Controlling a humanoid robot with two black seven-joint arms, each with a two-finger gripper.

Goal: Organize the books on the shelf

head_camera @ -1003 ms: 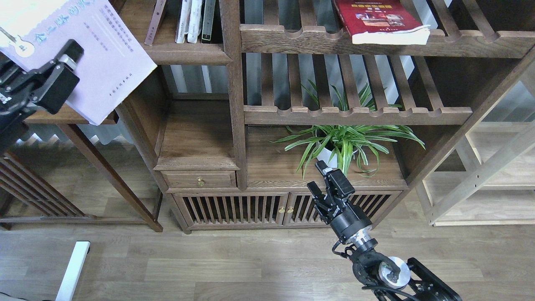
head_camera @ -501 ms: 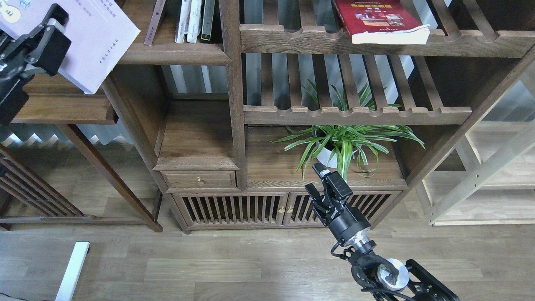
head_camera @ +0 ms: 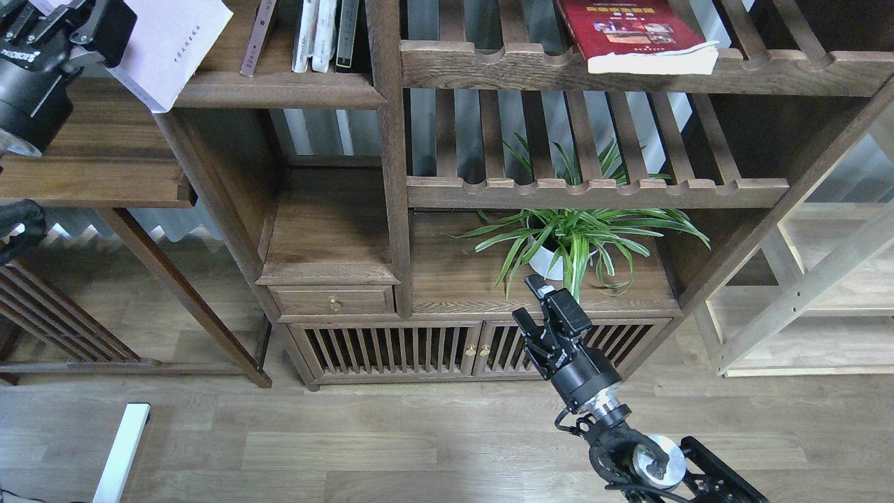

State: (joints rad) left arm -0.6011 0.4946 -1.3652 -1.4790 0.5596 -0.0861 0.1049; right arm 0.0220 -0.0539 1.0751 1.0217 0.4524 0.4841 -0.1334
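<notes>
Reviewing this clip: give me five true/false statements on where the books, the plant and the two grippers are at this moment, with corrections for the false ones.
1. The left gripper holds the white book. True.
2. The red book stands upright among other books. False: it lies flat on a slatted shelf, one corner jutting past the front rail.
3. The right gripper holds nothing. True.
4. The potted plant sits on the floor. False: it stands inside the bookcase, on the board under the lower slatted shelf.
5. A few books stand upright on the solid shelf, right of the white book. True.
</notes>
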